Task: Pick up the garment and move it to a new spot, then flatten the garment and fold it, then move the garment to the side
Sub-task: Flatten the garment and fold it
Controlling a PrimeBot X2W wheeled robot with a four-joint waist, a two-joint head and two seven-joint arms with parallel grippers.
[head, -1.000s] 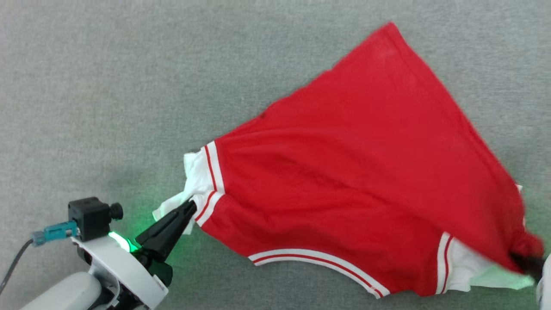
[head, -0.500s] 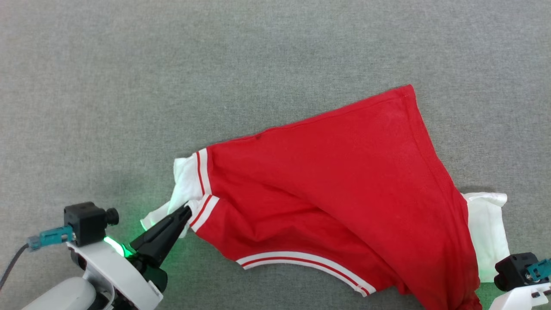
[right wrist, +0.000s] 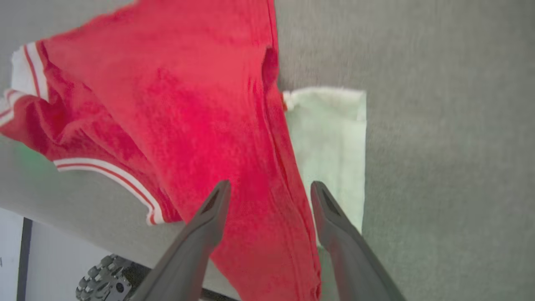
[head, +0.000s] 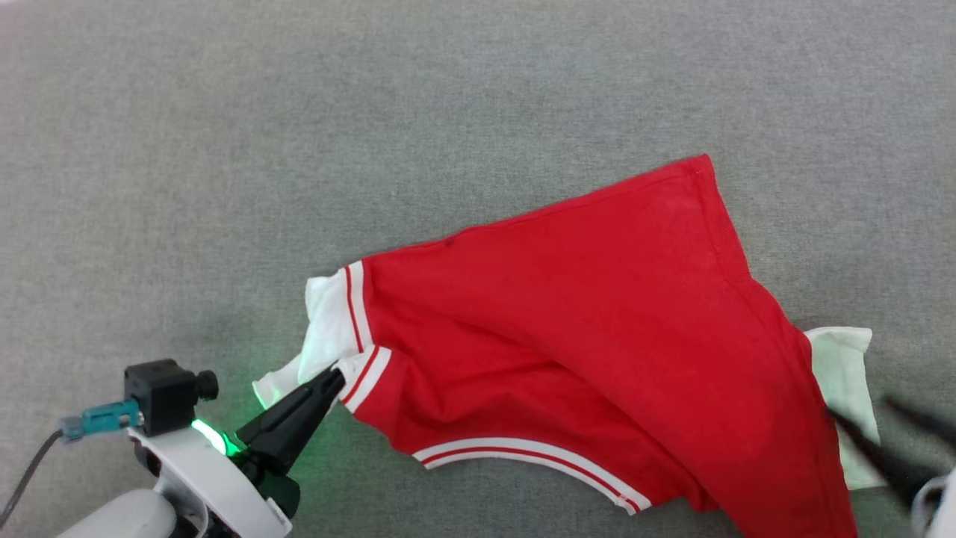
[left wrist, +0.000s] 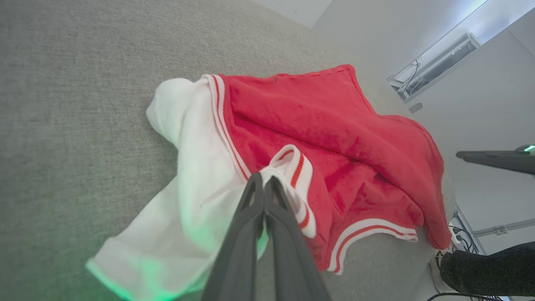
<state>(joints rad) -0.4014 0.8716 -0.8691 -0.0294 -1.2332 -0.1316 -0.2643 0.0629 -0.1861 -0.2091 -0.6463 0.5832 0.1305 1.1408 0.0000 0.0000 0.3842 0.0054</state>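
Left gripper (head: pixel 335 376), clamped on the shirt (head: pixel 582 314) at its striped left sleeve seam, should hold firm while the wide-open right gripper (right wrist: pixel 269 186) pinches the right edge to stretch it flat on the table (head: pixel 224 149).

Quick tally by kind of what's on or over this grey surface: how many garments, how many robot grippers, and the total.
Garments: 1, the red T-shirt
Grippers: 2, the left gripper shut on the shirt, the right gripper open
Total: 3
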